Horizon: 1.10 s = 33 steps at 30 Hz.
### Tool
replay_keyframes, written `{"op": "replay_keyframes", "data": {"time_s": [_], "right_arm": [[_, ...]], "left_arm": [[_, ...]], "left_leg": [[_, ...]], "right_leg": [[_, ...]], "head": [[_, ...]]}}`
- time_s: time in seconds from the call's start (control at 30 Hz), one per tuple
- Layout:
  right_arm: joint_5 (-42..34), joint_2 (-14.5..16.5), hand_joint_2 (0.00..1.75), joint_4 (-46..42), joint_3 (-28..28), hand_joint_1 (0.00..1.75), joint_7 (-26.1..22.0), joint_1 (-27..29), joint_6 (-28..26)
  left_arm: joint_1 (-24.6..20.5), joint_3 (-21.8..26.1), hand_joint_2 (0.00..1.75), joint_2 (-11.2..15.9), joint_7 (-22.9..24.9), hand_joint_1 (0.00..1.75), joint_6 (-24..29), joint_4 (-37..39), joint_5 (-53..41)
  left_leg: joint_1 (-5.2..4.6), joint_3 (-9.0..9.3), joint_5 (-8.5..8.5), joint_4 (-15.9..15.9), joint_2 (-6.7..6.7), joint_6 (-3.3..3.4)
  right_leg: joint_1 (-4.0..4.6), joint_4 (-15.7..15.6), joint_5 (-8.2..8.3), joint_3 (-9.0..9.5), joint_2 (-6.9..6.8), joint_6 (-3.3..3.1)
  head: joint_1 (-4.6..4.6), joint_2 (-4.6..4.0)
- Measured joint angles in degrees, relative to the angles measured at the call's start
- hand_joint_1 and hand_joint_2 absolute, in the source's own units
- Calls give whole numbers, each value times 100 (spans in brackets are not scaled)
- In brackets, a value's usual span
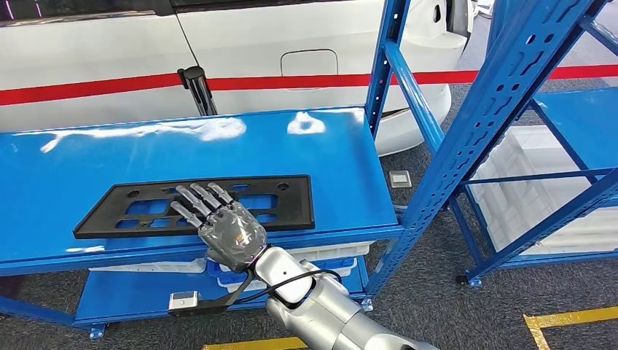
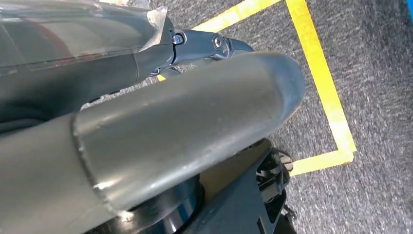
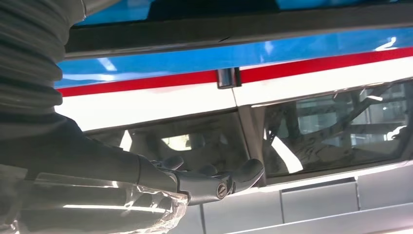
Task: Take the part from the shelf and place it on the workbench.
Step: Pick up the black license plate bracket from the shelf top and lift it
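Head view shows the right hand [image 1: 226,226] reaching over the front edge of the blue shelf [image 1: 65,182], with its fingers [image 1: 195,200] spread in the air above the black part [image 1: 197,205]. The hand is open and grips nothing yet; it hovers above the part. The part is a long, flat plate with holes, lying near the front edge of the shelf at about 8 to 9 o'clock in the picture, and the hand sits near its middle. The left hand [image 2: 160,136] hangs low over the grey floor beside some yellow tape [image 2: 321,83], and whether it is open or closed cannot be told. The workbench is not pointed out here, so the drop place is not known. The big risk is that a thin flat plate gives the fingers nothing to grab from above, so it may just slide away toward 12 o'clock. If the hand drags it toward 6 o'clock to catch the edge, the plate could tip off the shelf and fall. A one-hand hold near the middle could also let a long end swing and bump the blue post [image 1: 452,146] at 3 o'clock.
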Motion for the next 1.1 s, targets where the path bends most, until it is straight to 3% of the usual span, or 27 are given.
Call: {"op": "replay_keyframes", "data": {"time_s": [0.47,1.1], "right_arm": [[-764,0,175,175,820,0,560,-300,318],[-1346,0,175,883,1234,0,1182,-602,430]], "left_arm": [[-88,-7,0,-10,123,0,7,-1,-87],[-118,-7,0,-27,197,0,-1,-37,-124]], "left_leg": [[-36,3,0,4,-1,-3],[-34,7,0,4,-1,-3]], "right_leg": [[-28,-7,1,13,-2,2],[-28,-7,1,13,-1,2]], "head": [[2,0],[2,0]]}}
